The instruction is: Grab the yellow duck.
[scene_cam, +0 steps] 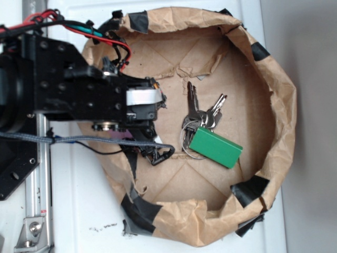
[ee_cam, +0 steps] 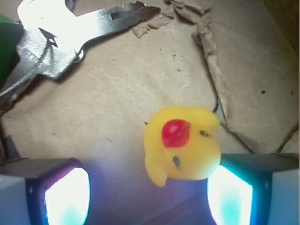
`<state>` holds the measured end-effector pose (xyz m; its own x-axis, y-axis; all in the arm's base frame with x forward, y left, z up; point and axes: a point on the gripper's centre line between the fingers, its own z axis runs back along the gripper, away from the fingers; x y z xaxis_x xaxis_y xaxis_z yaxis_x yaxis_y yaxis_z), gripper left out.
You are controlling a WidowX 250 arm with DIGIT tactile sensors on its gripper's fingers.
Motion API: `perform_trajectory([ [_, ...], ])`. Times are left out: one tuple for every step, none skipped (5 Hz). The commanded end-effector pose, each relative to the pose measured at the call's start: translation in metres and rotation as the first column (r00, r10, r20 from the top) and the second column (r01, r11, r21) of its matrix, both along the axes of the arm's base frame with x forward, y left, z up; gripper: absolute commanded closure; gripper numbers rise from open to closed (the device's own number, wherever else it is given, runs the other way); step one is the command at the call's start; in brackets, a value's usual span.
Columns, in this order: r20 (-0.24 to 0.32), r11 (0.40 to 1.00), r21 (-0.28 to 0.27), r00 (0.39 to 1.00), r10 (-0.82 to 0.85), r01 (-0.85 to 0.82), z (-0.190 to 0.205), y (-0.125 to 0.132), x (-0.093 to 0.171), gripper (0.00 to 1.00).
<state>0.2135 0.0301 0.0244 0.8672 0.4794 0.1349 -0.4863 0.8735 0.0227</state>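
Your wide-open, empty gripper (ee_cam: 147, 187) sits off-centre, so closing could squirt that tiny yellow rubber duck (ee_cam: 183, 143) sideways.

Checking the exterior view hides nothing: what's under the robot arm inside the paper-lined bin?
The wrist view shows the yellow duck on the cardboard floor, between the open end effector fingers, nearer one. From outside, the arm covers it.
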Motion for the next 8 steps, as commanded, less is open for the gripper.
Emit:
perform_trajectory([
  [0.037, 0.999, 0.003, 0.998, 0.044, -0.044, -0.006, 0.026, 0.002, 1.0],
  [0.042, 0.997, 0.01, 0.997, 0.072, -0.072, -0.004, 0.036, 0.006, 1.0],
  [0.04, 0.996, 0.019, 0.996, 0.081, -0.082, -0.004, 0.04, 0.008, 1.0],
  [0.038, 0.996, 0.025, 0.996, 0.079, -0.08, -0.004, 0.039, 0.007, 1.0],
  [0.041, 0.996, 0.026, 0.996, 0.08, -0.082, -0.002, 0.039, 0.008, 1.0],
  [0.05, 0.997, 0.027, 0.996, 0.072, -0.074, 0.0, 0.038, 0.009, 1.0],
  [0.05, 0.998, 0.017, 0.997, 0.062, -0.063, 0.004, 0.036, 0.008, 1.0],
  [0.094, 0.998, -0.012, 0.993, 0.069, -0.068, 0.026, 0.037, 0.001, 0.0],
])
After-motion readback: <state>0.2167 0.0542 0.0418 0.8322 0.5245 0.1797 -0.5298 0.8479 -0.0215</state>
